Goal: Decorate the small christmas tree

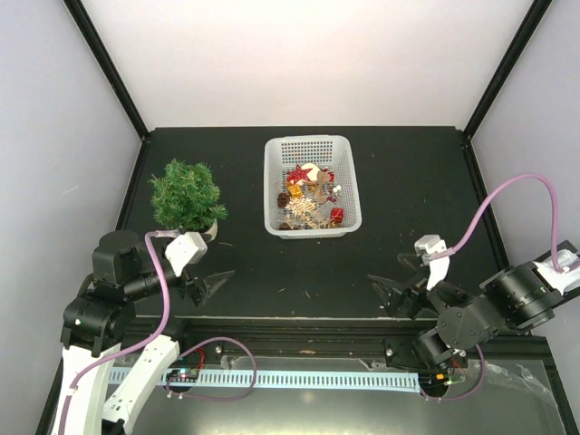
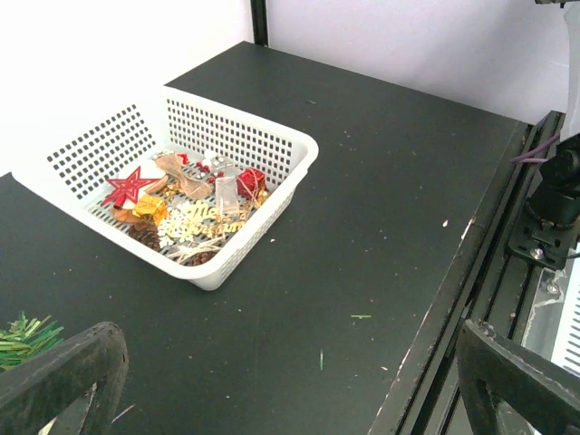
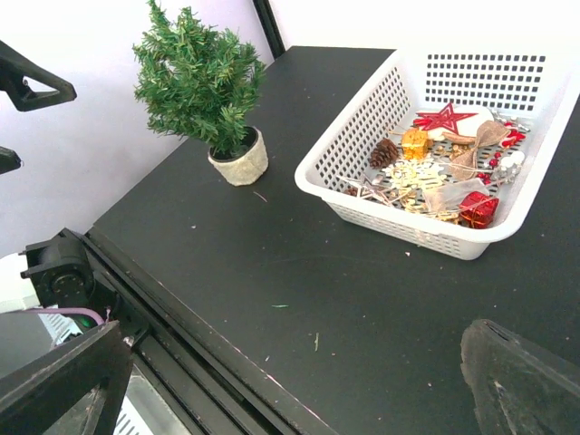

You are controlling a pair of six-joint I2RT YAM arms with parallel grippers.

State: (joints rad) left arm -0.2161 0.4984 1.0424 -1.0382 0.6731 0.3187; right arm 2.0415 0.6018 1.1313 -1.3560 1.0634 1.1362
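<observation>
1. The small christmas tree [image 1: 186,195] stands upright on the dark surface [image 1: 408,181], at its left side. It is left of the white basket [image 1: 308,140] and apart from it.
2. From above, the foliage covers most of the tree's pale pot [image 1: 211,228]. The right wrist view shows the whole tree [image 3: 199,77] and the pot [image 3: 240,161].
3. In the left wrist view only a few green needle tips [image 2: 23,331] enter at the lower left edge. The rest of the tree is cut off.
4. The left fingers [image 2: 63,372] are spread wide and hold nothing. Only their blurred dark ends show at the bottom corners of that view.
5. The right fingers [image 3: 521,381] are also spread wide and empty, with only their ends in view at the bottom corners of the right wrist view.
6. From above, both pairs of fingers [image 1: 217,278] [image 1: 388,292] are dark against the dark surface, so their outlines are hard to trace.
7. The basket [image 3: 362,136] holds a tangled pile of ornaments. A red star [image 3: 446,119], a pine cone [image 3: 384,152] and a red gift box [image 3: 478,208] can be told apart. The pale glittery pieces between them overlap and are hard to make out.
</observation>
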